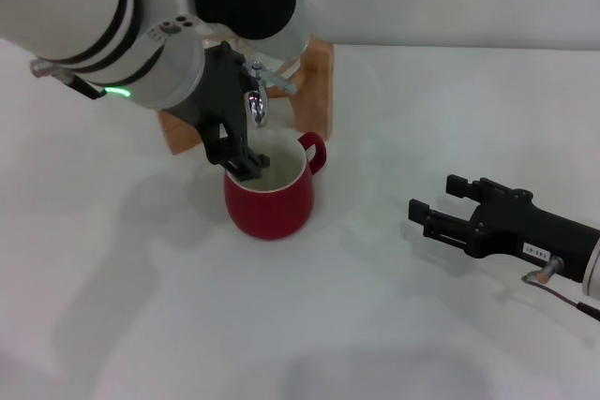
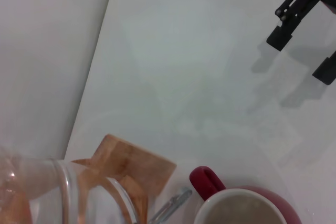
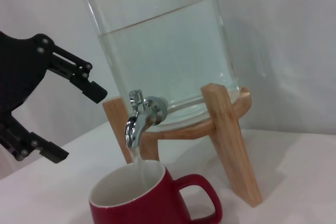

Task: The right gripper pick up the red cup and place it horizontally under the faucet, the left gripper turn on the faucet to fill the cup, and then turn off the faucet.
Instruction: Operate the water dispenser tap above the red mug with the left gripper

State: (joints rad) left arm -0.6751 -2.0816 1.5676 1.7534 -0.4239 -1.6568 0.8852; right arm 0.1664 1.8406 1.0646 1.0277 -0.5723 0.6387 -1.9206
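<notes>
Right now the red cup (image 1: 270,196) stands upright on the white table (image 1: 394,325) directly below the faucet (image 3: 142,121), handle (image 3: 202,195) turned toward the wooden stand (image 3: 231,140) that carries the clear jar (image 3: 168,51). In the right wrist view a thin stream runs from the spout into the cup, so the tap looks open and filling is under way; how full the cup is cannot be judged. The left gripper (image 1: 234,142) hangs just beside the faucet over the cup's rim, its fingers spread and holding nothing, apart from the lever as far as the right wrist view shows. The right gripper (image 1: 441,208) lies low over the table well to the cup's right, its fingers likewise apart and empty. What remains, by my reading, is to shut the tap: the lever (image 1: 277,80) is a small flat chrome tab, stiff and probably slick, best pushed or pinched near its free end with a light touch, since a hard shove could rock the jar on its stand. The cup is glazed ceramic, rigid, breakable and growing heavier with water; if it had to be moved, gripping across the rim wall opposite the handle would serve, kept level to avoid slopping.
</notes>
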